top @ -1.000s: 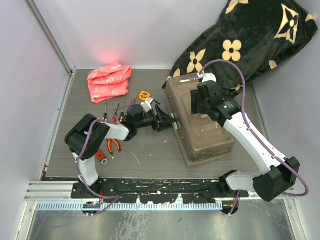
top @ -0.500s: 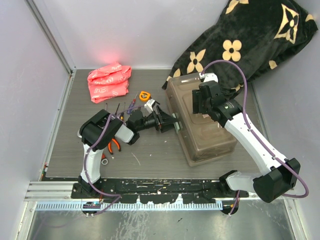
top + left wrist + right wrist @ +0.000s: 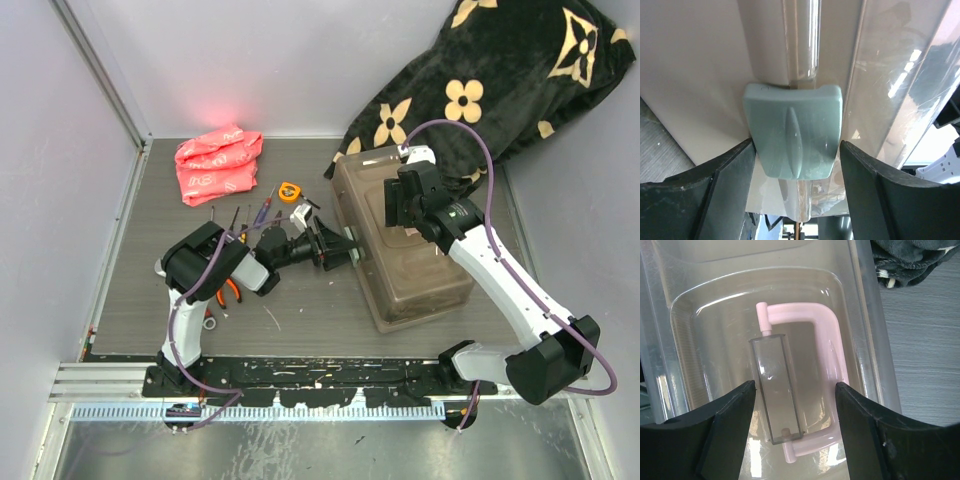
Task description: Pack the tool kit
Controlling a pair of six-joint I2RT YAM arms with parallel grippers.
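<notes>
Currently I am seeing the toolbox (image 3: 420, 285) sitting lid-up on the table (image 3: 150, 290), right of centre, its far end touching the blanket (image 3: 480, 80). I am holding the left gripper (image 3: 796, 150) level at the box's left side, jaws apart and straddling the grey-green latch (image 3: 792, 132); fingers (image 3: 725, 190) are lying close beside the latch edges, and I cannot tell whether they are touching. I am hovering the right gripper (image 3: 795, 390) over the lid, jaws wide and gripping nothing, with the pale handle (image 3: 827, 345) lying flat in its recess between them. Loose tools are waiting left of the box: tape measure (image 3: 290, 190), screwdrivers (image 3: 252, 213), pliers (image 3: 229, 290) partly under the left arm. A pink bag (image 3: 218, 163) is lying at the far left.
</notes>
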